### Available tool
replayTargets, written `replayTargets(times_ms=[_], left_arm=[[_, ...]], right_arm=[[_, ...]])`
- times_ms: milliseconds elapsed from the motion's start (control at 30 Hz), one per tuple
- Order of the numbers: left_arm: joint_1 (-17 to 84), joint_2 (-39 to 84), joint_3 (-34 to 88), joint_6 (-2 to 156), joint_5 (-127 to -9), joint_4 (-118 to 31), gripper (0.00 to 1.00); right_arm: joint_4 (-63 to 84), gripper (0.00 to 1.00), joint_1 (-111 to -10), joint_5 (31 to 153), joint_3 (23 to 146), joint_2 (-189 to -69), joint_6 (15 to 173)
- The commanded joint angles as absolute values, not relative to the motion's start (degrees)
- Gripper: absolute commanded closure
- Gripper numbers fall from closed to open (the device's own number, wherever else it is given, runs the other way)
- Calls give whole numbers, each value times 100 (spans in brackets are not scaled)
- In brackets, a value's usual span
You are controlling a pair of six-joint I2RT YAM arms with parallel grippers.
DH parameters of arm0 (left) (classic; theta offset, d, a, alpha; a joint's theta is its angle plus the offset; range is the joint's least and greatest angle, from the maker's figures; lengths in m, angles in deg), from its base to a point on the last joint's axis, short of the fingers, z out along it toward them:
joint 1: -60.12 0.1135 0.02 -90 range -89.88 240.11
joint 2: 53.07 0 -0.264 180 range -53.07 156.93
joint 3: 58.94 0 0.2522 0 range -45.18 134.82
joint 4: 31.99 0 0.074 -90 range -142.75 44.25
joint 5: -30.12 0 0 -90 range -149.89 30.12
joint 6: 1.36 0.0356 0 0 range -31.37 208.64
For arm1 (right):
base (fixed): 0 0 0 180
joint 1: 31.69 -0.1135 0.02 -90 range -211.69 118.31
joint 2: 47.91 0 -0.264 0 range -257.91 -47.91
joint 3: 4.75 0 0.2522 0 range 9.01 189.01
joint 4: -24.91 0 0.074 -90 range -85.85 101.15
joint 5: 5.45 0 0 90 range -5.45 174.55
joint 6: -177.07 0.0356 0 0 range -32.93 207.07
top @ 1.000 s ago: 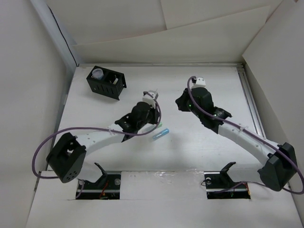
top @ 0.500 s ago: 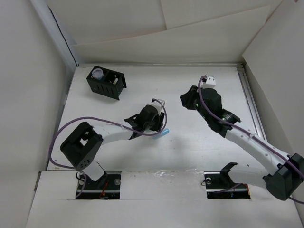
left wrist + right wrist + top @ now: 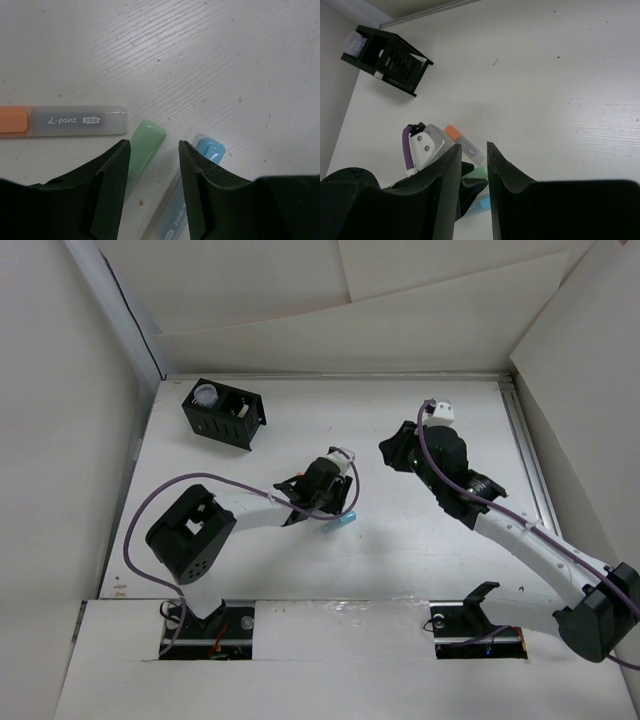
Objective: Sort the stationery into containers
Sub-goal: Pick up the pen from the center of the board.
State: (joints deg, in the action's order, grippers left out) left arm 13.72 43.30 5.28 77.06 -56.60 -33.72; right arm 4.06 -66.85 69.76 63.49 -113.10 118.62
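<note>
The white table [image 3: 200, 560] carries everything, with two arms on it. Over the last second the left arm has swung inward and brought the left gripper [image 3: 153, 149] down over the pens near the table's middle. The right arm drew back a little and has since held where it was. This looks like the approach for a pick, so the sorting is well short of done. The left gripper's fingers are spread and hold nothing; the rounded end of the green pen [image 3: 146, 139] lies between them on the table, a likely next target. The right gripper [image 3: 474, 150] hovers beyond the pens — its fingers nearly together with a narrow gap, nothing between them. One organiser [image 3: 225, 413] sits far off at the table's back left corner, well apart from the pens, so any pen picked must travel across. Three pens show: green, a blue pen [image 3: 207, 152] just beside it past the right finger, unmoved over the second, and an orange pen [image 3: 62, 121] lying crosswise beyond the left finger. A yellow one is not visible — perhaps hidden under the arm, perhaps already boxed; the views do not settle it. One pale roll [image 3: 205, 395] sits in the organiser's far corner compartment; no second roll can be made out.
</note>
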Motion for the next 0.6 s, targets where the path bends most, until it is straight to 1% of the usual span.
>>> replayTargets(times_ms=[0, 367, 567], left_arm=[[1380, 4369, 791, 7826, -5575, -3502, 59], [1380, 4607, 791, 7826, -5461, -3503, 58], [1380, 4730, 895, 7826, -5408, -3503, 58]], right_arm=[[597, 67, -6641, 7022, 6359, -11163, 11889], [597, 63, -6641, 7022, 6359, -11058, 11889], [597, 63, -6641, 7022, 6359, -11058, 11889]])
